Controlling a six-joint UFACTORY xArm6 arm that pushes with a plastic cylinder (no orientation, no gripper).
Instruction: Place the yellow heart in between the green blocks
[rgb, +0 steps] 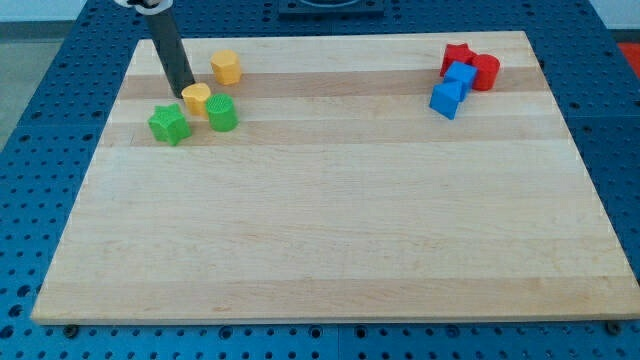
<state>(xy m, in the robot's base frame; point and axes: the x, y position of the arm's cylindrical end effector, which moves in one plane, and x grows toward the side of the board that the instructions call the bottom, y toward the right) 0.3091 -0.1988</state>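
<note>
The yellow heart (196, 99) lies near the board's top left, touching the green round block (222, 114) on its right and just up and right of the green star (169, 124). It sits at the upper edge of the gap between the two green blocks. My tip (184, 92) is at the heart's upper left side, touching it. A second yellow block, a hexagon (226, 67), lies further up and to the right.
A red star (456, 57), a red cylinder (485, 72) and two blue cubes (460, 77) (446, 99) cluster at the board's top right. The wooden board (330, 220) lies on a blue perforated table.
</note>
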